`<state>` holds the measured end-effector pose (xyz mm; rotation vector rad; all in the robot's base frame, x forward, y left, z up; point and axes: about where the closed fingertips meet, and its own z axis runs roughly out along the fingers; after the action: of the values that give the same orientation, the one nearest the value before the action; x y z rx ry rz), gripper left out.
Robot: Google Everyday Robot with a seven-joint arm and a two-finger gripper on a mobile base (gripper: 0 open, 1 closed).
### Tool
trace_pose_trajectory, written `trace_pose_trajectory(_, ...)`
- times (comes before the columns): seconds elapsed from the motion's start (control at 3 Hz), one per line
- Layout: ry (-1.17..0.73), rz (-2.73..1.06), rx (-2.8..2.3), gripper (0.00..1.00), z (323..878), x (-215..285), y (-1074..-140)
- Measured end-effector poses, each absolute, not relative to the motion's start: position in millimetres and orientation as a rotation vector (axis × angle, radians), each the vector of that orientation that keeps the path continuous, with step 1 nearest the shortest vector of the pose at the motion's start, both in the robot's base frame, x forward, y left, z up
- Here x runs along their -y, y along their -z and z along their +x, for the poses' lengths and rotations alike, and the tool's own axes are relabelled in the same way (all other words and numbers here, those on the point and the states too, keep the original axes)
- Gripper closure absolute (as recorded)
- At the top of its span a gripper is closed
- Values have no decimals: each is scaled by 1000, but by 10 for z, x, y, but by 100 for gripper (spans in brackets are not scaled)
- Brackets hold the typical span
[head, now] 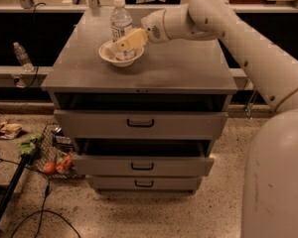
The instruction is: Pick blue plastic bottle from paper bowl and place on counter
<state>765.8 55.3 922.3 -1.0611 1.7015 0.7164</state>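
Note:
The blue plastic bottle, clear with a white cap and a white label, stands upright in the paper bowl. The bowl sits at the back left of the counter, the grey top of a three-drawer cabinet. My gripper comes in from the right on the white arm. It is level with the bottle's lower half, just above the bowl's rim, and covers part of the label.
The cabinet's drawers stand partly pulled out. A small clear bottle stands on the narrow shelf at left. Cables and litter lie on the floor at lower left. My white body fills the lower right.

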Motion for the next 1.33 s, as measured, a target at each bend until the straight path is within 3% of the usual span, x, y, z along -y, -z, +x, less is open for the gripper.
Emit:
trace_pose_trajectory(0.67,-827,-1106,-1578,49,7991,-1182,-9062)
trace_pose_trajectory(1.0,-800,-1054,-1591,80,8073,-1069,-9130)
trace_pose_trajectory(1.33,-721,-907,-1595,100,8207,-621,-9357)
